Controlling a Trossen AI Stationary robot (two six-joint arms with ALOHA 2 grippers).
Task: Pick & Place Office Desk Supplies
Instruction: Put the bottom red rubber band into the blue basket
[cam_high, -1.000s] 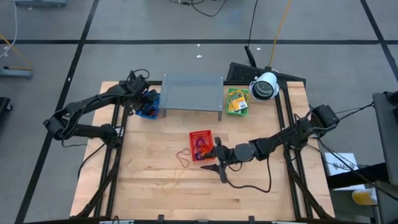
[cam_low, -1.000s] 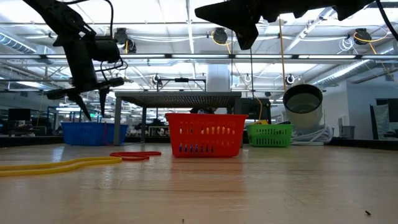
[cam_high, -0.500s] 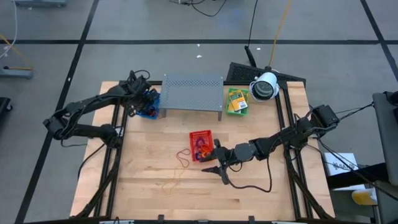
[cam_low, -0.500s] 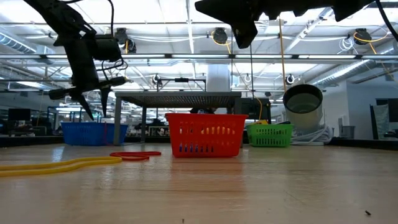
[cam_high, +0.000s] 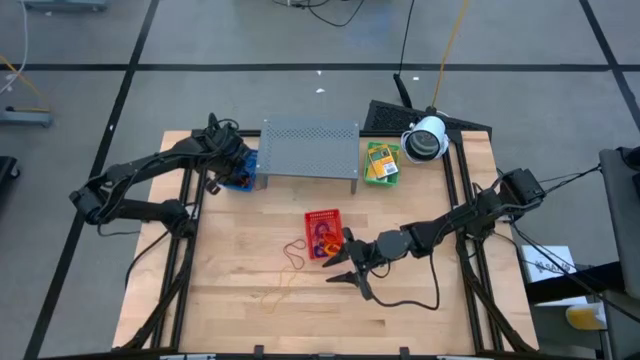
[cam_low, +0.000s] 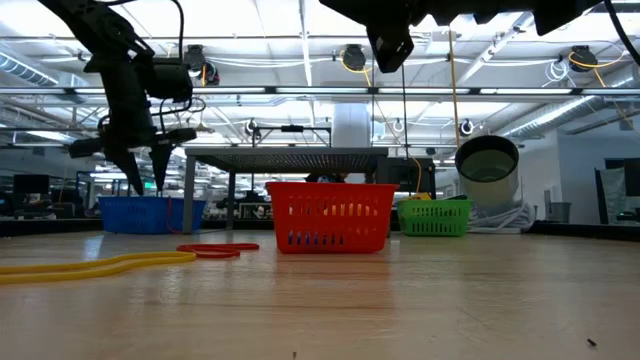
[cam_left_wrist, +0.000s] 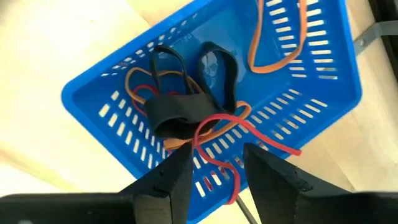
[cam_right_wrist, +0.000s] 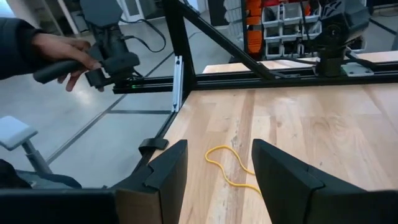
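My left gripper (cam_left_wrist: 217, 180) hangs open, pointing down over the blue basket (cam_left_wrist: 211, 93) at the table's far left (cam_high: 240, 176). Black, orange and red rubber bands (cam_left_wrist: 186, 118) lie on the basket's floor. A red band's end (cam_left_wrist: 233, 177) shows between the fingers; I cannot tell whether it touches them. My right gripper (cam_right_wrist: 217, 180) stands open and level above the table, just near-right of the red basket (cam_high: 323, 232), which holds bands. A yellow band (cam_right_wrist: 233, 171) and a red band (cam_high: 295, 252) lie flat on the wood. Yellow-and-green packets fill the green basket (cam_high: 381, 162).
A grey perforated rack (cam_high: 310, 148) stands on legs at the far middle, between the blue and green baskets. A white round device (cam_high: 426, 138) sits at the far right. Beyond the table's near edge, a person's hand (cam_right_wrist: 59, 53) holds a handle. Bare wood lies along the near edge.
My left gripper has rolled about its own pointing line while staying over the blue basket. My right gripper has swung its fingers a little toward the table's near edge, staying in place beside the red basket. Neither gap has visibly changed.
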